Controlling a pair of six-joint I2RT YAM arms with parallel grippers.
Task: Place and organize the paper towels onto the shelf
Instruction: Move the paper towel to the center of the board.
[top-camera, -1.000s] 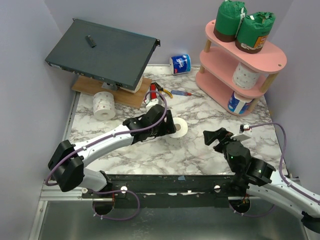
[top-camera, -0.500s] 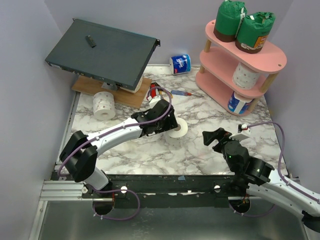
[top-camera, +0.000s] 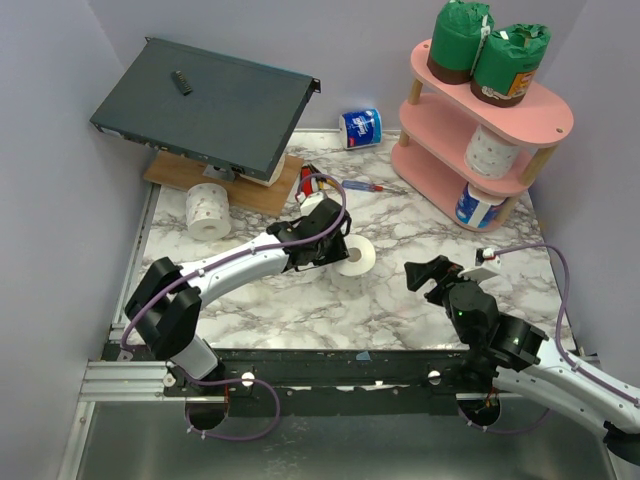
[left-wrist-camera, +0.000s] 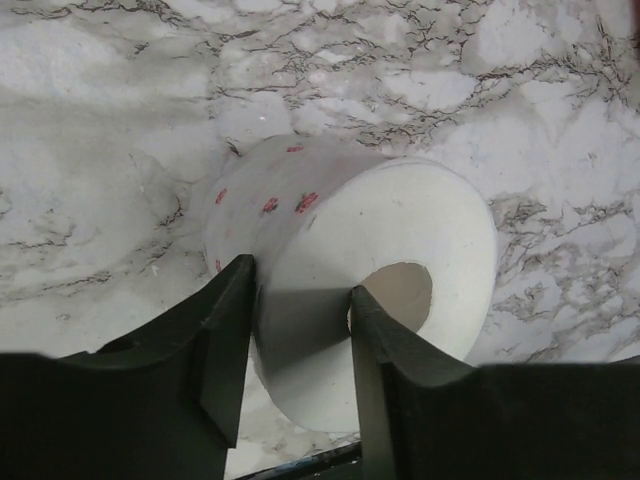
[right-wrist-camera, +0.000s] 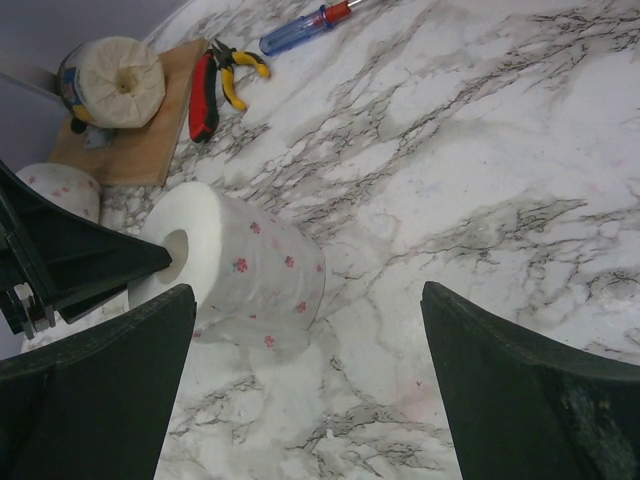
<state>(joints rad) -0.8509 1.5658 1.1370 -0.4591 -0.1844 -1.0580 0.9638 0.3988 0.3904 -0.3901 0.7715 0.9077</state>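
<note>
Left pincer (left-wrist-camera: 300, 300) sits at the white roll (left-wrist-camera: 340, 260), which stands on its end on the marble table (left-wrist-camera: 120, 120). Its 2 fingers (left-wrist-camera: 228, 340) stand narrow, 1 against the flowered outer skin, the other over the flat end just beside the core hole — whether they pinch it I cannot tell. The step in hand looks like the pick-up of this roll. Next comes a firm bite, then the fingers open again, with the roll still on the table; the shelf (top-camera: 545, 115) is well beyond and right of the pincer — its middle tier seems to have room beside its 1 roll. Right pincer (top-camera: 425, 273) hangs wide, holding nothing.
</note>
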